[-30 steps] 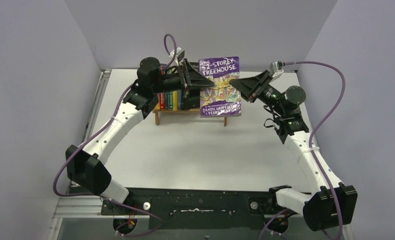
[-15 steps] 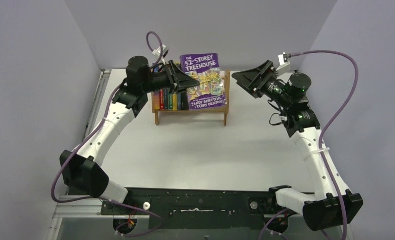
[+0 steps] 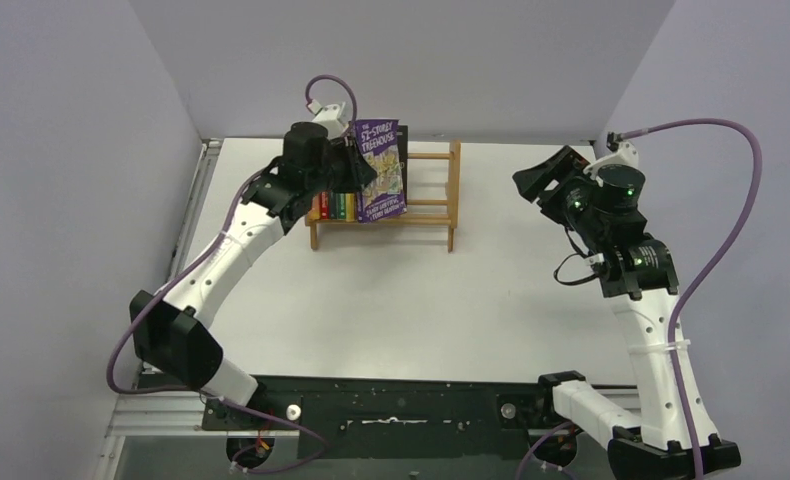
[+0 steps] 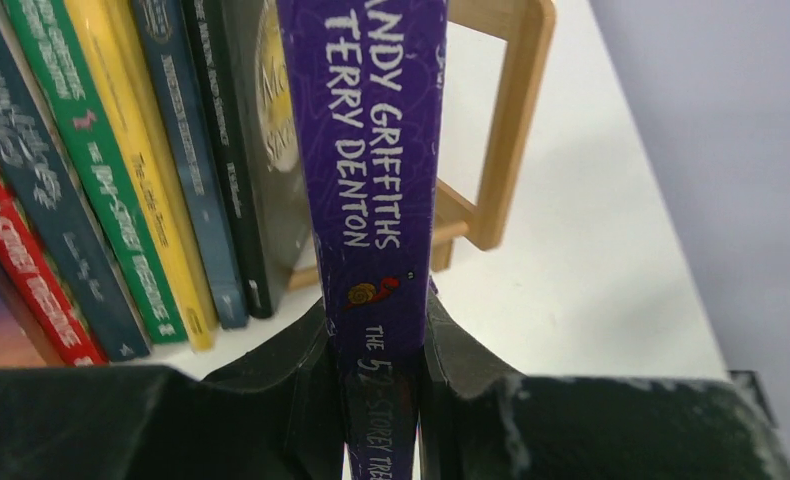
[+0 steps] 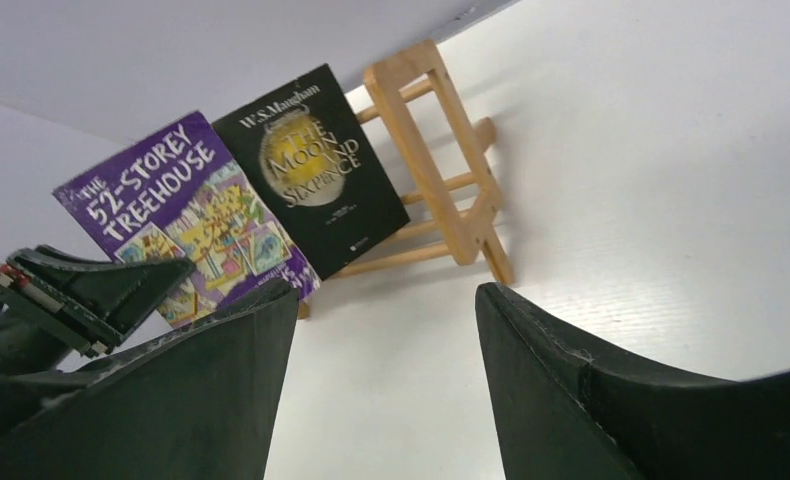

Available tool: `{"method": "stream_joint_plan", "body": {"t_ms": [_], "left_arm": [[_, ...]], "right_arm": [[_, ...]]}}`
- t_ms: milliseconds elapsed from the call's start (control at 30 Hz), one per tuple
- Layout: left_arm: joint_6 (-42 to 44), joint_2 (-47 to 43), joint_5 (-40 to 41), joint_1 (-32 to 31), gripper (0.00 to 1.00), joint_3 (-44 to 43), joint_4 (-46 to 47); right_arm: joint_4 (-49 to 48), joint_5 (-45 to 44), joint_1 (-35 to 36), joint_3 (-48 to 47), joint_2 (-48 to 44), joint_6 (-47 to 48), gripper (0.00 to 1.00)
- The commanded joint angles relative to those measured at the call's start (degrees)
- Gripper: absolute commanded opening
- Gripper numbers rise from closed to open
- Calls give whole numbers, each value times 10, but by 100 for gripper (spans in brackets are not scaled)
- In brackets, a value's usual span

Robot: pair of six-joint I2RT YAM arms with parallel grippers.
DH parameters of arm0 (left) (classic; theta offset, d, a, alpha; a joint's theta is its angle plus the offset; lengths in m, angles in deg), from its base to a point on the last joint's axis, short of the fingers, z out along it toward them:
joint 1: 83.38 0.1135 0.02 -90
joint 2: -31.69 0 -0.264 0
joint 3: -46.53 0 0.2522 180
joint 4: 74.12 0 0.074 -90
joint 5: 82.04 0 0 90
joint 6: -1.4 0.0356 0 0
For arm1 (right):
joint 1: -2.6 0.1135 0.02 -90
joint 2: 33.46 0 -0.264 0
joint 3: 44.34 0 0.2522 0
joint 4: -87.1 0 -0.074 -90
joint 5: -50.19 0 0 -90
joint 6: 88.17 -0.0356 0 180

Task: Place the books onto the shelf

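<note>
**Purple cartoon paperback (image 3: 381, 170) has swung to light-brown slatted wooden shelf (image 3: 455, 195)**

Left gripper (image 4: 376, 320) clamps its spine, upright just beside the black paperback (image 5: 316, 160). Right gripper (image 5: 386, 300), drawn back, stands with jaws apart, holding nothing.

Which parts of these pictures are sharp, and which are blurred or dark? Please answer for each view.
Top external: even, soft light, no glare on the table. Left wrist: the purple book is sharp at mid-spine but dim where the left gripper clamps it. Right wrist: the open right gripper, near the lens, looks soft; the title on the black book reads clearly.
</note>
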Motion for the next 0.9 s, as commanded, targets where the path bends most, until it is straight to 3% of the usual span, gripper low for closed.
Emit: {"method": "stream_joint_plan", "body": {"t_ms": [0,400,867], "left_arm": [[96,49,99,-16,0,-70,111],[128,246,115,-40,0,-233,129],[119,305,131,-48,0,-214,166]], "right_arm": [[32,-47,-6,-16,-2,38,66],[71,-59,-17,-25,-7,61,67],[70,-54,-20,-12,-3,55,68]]}}
